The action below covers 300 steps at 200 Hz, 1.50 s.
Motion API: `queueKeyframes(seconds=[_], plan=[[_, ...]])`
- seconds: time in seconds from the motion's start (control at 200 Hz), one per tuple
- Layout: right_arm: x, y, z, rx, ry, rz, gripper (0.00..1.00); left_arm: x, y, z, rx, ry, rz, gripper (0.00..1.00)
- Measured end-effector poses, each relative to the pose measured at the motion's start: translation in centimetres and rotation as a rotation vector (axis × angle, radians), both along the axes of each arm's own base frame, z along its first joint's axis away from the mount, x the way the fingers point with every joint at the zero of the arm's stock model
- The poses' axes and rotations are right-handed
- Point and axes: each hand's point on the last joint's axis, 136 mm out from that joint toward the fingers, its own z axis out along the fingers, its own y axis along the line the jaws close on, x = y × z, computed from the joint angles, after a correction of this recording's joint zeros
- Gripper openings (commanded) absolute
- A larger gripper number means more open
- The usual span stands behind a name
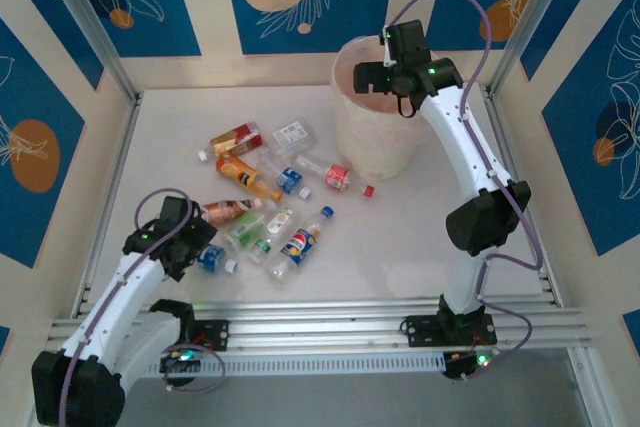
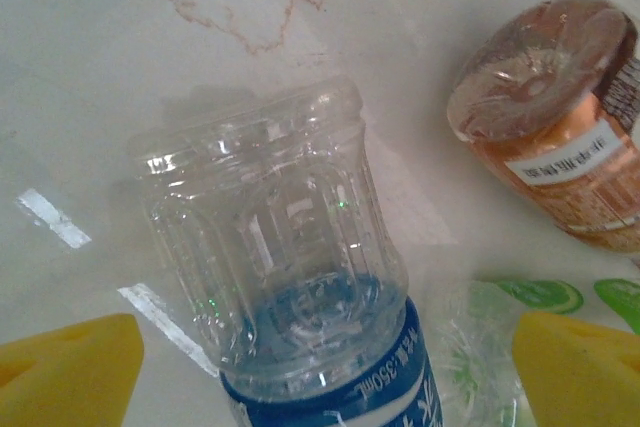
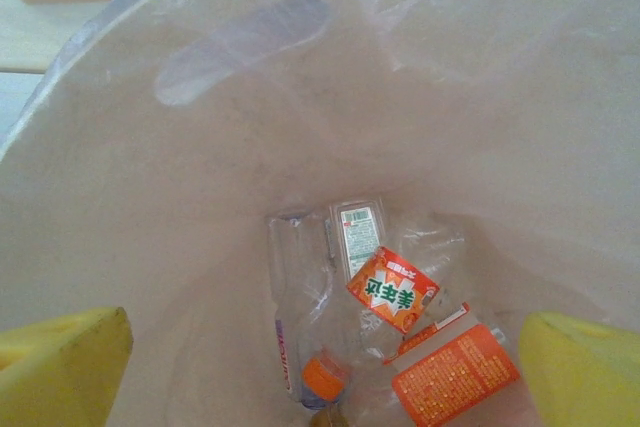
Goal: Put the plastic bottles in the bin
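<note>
**Left straddling the blue-label bottle, right spread over the bin**

Left: my left end effector is low over the table, at the near-left edge of the pile. The yellow fingers are wide apart. The blue-label bottle lies between them, clear base toward the camera. There is a gap on both sides, so no pinch. A brown-orange bottle lies on its side near it, to its upper right. A crumpled green-label bottle is just beside its right flank; can't tell if they touch.

Right: my right end effector hangs over the bin's mouth, fingers spread, nothing between them. The bin stands upright at the far right-centre of the table. Its liner bag clings to the inner wall.

On the bin floor:
- an orange-label bottle
- a clear bottle with an orange cap
- an orange-and-green label; can't tell which bottle carries it

Left of the bin, out on the table:
- a red-label bottle
- a white-label bottle
- an orange bottle
- a small red-label bottle
- a blue-and-red-label bottle

A red-label bottle's red cap sits near the bin's foot. A white cap sits on the neck of the blue-label bottle.
</note>
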Motion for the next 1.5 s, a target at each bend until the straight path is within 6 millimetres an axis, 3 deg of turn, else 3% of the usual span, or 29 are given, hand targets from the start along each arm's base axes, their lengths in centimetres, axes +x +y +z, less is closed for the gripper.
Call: queueKeyframes(seconds=[0.18,0.635,1.075,1.255,1.5], plan=[[-0.2,0.5,-0.3,-0.005,0.005,0.008,0.99,0.5,0.0,-1.1,-0.015,0.026,0.002,0.86],[-0.6,1.5,-0.9,-0.019,0.006,0.022,0.99,1.2,0.4,-3.8,-0.021,0.089,0.031,0.83],[-1.7,1.6,1.1,-0.009,-0.047,0.026,0.99,1.7,0.5,-4.7,-0.021,0.099,0.047,0.59],[-2.6,1.8,1.2,-0.008,-0.048,0.037,0.99,2.0,1.1,-2.2,0.004,0.029,0.057,0.54],[-4.3,1.6,2.5,0.014,-0.081,0.051,0.99,4.2,2.1,6.7,0.049,-0.223,0.057,0.5]])
